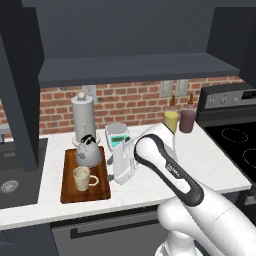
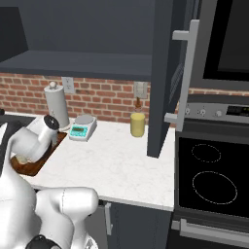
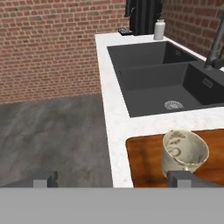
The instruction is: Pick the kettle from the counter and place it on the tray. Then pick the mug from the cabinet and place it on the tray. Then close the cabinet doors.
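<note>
Both things are sitting upright on the tray [image 1: 67, 192] now, whose long axis runs front to back on the bench [image 1: 210, 165], at its left end by the sink [image 3: 166, 83]. Kettle [image 1: 88, 151] is at the back of it, mug [image 1: 83, 178] in front with its handle pointing right toward the arm. Gripper [image 3: 111, 178] sits just beside the mug, jaws wide open, holding nothing, cabinet doors [image 2: 163, 78] open

White marbled desk [image 1: 200, 160] carries brown tray [image 1: 67, 192] beside sink [image 1: 15, 175]; paper-towel roll [image 1: 84, 117], scale [image 1: 116, 134], yellow cup [image 1: 171, 120], maroon cup [image 1: 188, 120] near brick wall
</note>
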Tool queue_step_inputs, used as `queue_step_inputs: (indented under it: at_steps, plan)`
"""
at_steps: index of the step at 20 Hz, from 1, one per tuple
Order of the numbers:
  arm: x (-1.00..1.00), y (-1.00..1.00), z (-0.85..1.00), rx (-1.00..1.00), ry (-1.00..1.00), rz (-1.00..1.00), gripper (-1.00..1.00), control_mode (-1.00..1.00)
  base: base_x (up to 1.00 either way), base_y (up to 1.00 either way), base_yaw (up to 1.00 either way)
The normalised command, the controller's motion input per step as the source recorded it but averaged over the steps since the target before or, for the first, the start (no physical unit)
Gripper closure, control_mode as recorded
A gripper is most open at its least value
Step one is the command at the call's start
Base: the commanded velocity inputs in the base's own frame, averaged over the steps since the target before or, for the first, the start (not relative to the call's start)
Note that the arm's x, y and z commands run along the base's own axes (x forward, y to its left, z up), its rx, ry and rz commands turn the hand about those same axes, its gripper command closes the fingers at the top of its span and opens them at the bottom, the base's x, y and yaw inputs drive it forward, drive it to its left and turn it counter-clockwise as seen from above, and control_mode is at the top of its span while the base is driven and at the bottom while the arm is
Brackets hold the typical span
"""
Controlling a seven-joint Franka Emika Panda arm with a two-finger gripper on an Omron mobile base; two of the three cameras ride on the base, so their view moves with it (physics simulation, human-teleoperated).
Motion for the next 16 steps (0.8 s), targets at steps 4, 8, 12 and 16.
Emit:
queue_step_inputs:
  at_steps: [4,8,12,16]
  plan:
    - [-0.51,-0.15,0.41,0.0,0.0,0.0,-1.0,-1.0,0.0,0.0,0.0]
    - [-0.4,-0.13,0.47,0.0,0.0,0.0,-1.0,-1.0,0.0,0.0,0.0]
    - [-0.32,-0.09,0.47,0.0,0.0,0.0,-1.0,-1.0,0.0,0.0,0.0]
    - [-0.26,-0.1,0.52,0.0,0.0,0.0,-1.0,-1.0,0.0,0.0,0.0]
